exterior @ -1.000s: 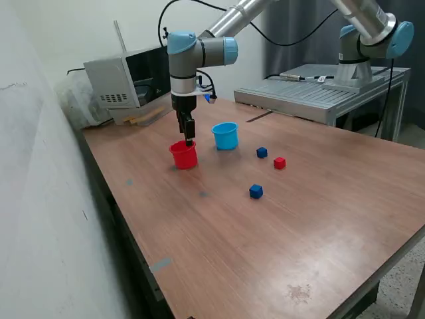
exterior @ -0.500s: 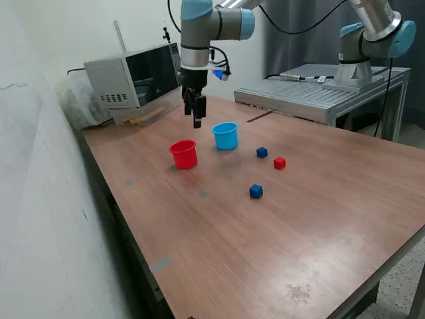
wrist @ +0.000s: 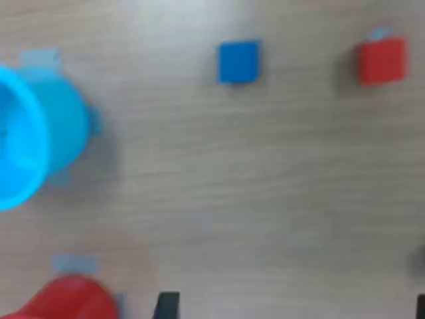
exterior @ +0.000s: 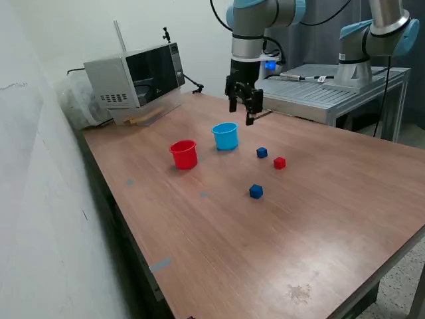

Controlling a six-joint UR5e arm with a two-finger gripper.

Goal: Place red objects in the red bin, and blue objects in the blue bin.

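Note:
The red cup point(exterior: 184, 154) and the light blue cup point(exterior: 226, 135) stand upright side by side on the wooden table. One red cube point(exterior: 279, 163) and two dark blue cubes point(exterior: 261, 153) point(exterior: 255, 191) lie to the exterior view's right of the cups. A second red cube is not visible. My gripper point(exterior: 243, 111) hangs above the table just behind and to the right of the blue cup, open and empty. The blurred wrist view shows the blue cup point(wrist: 33, 139), the red cup's rim point(wrist: 66, 302), a blue cube point(wrist: 239, 62), the red cube point(wrist: 382, 60) and my fingertips point(wrist: 166, 306) wide apart.
A microwave point(exterior: 133, 80) stands at the table's back left by the wall. A metal bench point(exterior: 319, 93) with a second arm's base point(exterior: 355, 63) stands behind on the right. The table's front edge point(exterior: 279, 312) runs diagonally below.
My gripper rose from just over the red cup and swung to the exterior view's right, past the blue cup. Cups and cubes have not moved.

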